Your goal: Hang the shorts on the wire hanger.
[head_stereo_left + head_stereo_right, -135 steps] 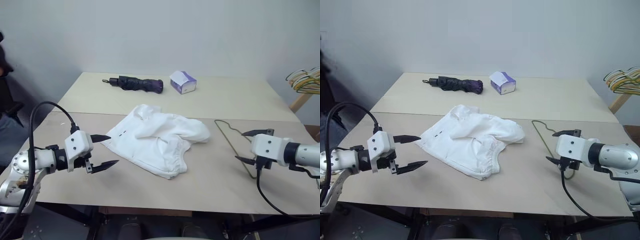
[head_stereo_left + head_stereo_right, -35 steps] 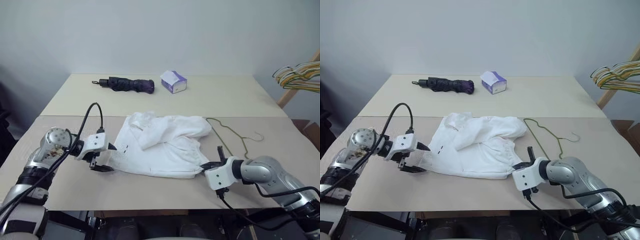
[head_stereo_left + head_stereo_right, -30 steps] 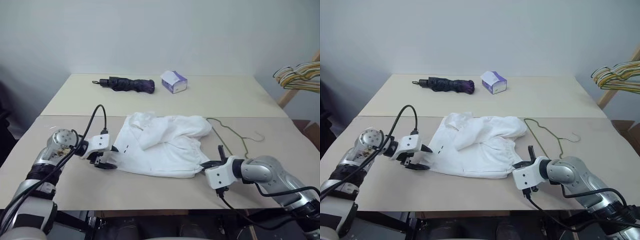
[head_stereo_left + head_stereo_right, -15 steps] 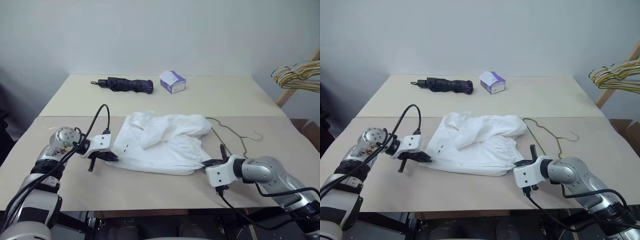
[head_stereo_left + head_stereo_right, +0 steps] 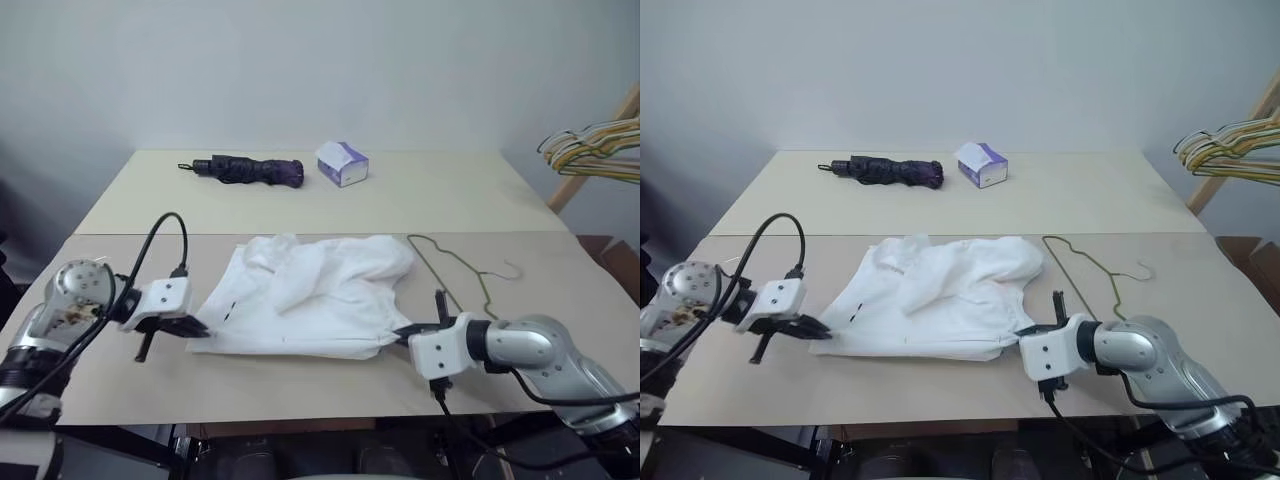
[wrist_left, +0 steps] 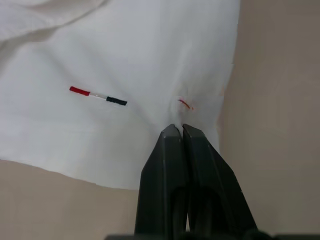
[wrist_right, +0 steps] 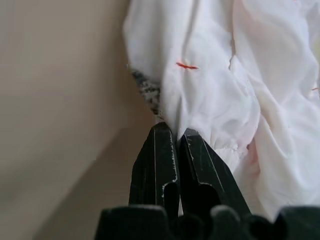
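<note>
Nothing readable anywhere tbh. The shorts (image 6: 125, 65) just have a tiny red, white and dark stripe tag, no letters, and the tissue box (image 5: 341, 163) print is too small to read.

Head views overlook the table (image 5: 420, 200); wrist views sit close on the shorts (image 6: 150, 55).

White shorts (image 5: 310, 295) with a red, white and navy stripe tag, olive-grey hanger (image 5: 455, 268), beige worktop (image 5: 440, 195), dark purple umbrella (image 5: 245, 170), white-and-purple box (image 5: 341, 163)
</note>
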